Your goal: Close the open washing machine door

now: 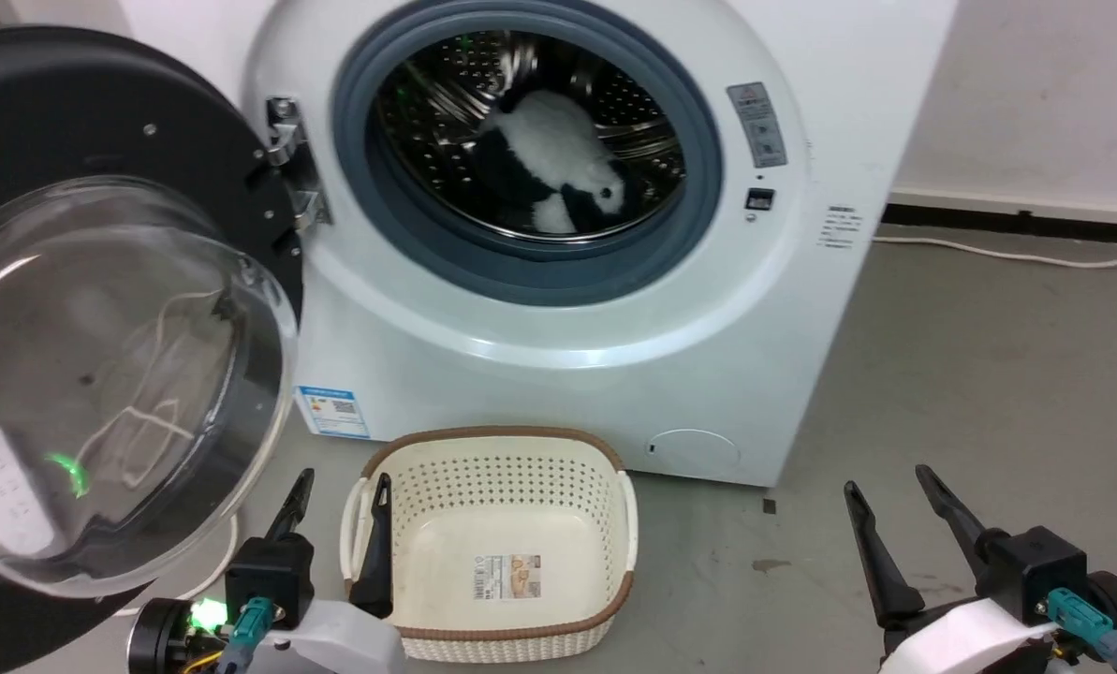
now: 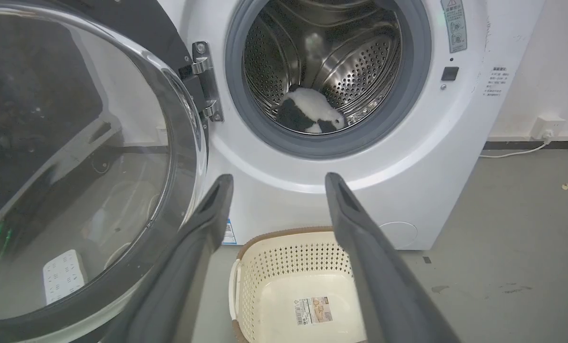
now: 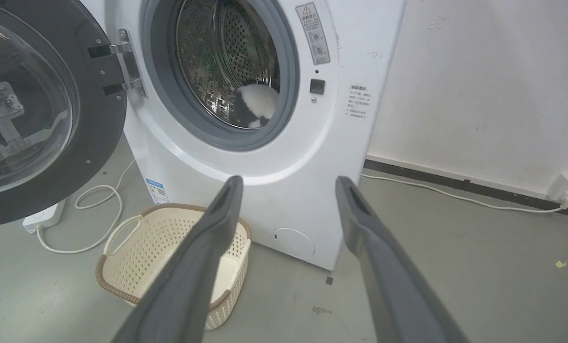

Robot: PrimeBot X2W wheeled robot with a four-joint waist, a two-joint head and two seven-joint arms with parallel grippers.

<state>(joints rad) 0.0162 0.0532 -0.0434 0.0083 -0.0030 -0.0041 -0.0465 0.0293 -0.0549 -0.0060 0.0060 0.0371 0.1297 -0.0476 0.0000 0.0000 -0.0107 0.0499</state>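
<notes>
Door state: the washing machine door [image 1: 99, 309] stands swung wide open, hung from the hinge [image 1: 286, 168] on the left side of the washing machine [image 1: 558, 374]. Its inner face and bulging glass point toward me. The drum mouth is uncovered, with a black-and-white soft toy [image 1: 558, 159] lying inside.

Jaws: the left jaws are spread wide and hold nothing; they sit low, just beside the door's lower edge and over the near corner of the cream basket [image 1: 483, 487]. The right jaws are equally wide and empty, well apart from the machine on the bare floor side.

Handling, my judgement: the door is rigid and fairly heavy and turns freely on its hinge. The glass looks smooth and rounded, so I expect a finger to skid off it. I'd push on the black rim, far from the hinge, from behind the outer face. I expect the latch to need a firm last press.

Views: the right wrist view gives me the floor under the door, with a power strip [image 3: 43, 216] and a looped cable [image 3: 98, 224]. The left wrist view shows the door rim close against the left finger. The head view places both arms relative to the basket.
</notes>
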